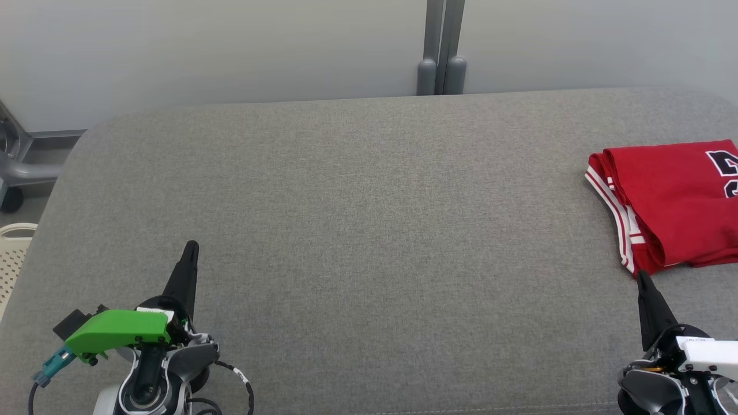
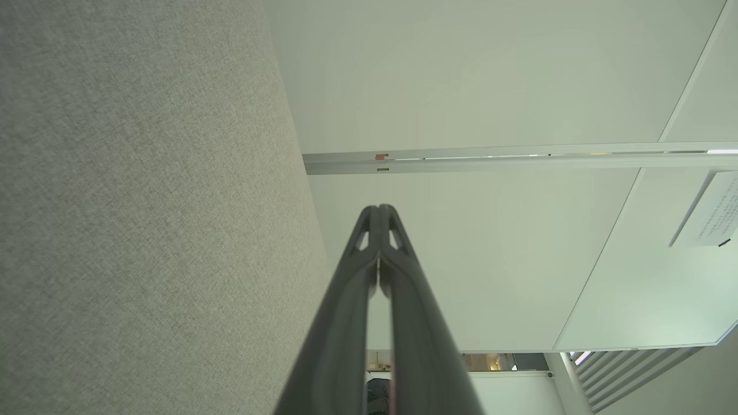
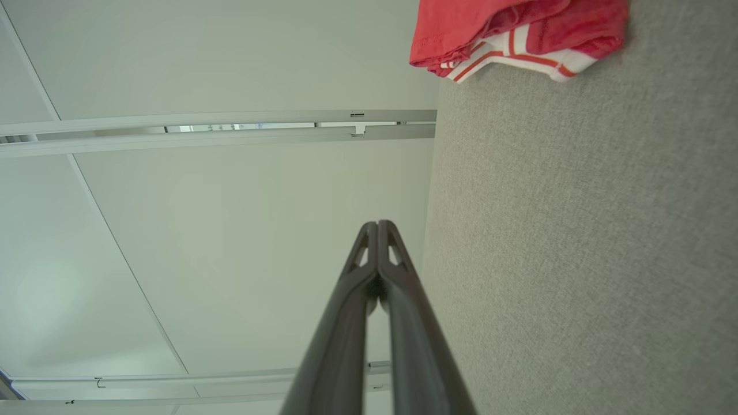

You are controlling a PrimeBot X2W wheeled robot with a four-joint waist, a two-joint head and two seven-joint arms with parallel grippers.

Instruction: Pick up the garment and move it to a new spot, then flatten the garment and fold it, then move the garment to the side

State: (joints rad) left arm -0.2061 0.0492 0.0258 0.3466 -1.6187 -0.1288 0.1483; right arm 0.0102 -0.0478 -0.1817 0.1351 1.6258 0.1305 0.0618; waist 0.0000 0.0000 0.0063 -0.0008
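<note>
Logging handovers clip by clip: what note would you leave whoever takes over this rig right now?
Left end effector: shut, empty, over the gray padded surface at the robot's left.
Right end effector: shut, empty, near the red jersey, not touching it.
Jersey: folded, lying at the surface's right side.
Done: apparently the folding and the move aside.
Left: probably nothing; check that the fold is tidy.

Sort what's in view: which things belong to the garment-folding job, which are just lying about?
Job: folded red fabric jersey with white trim; grey fabric surface; left end effector, right end effector, both shut.
Lying about: cream perforated basket; grey metal post.
</note>
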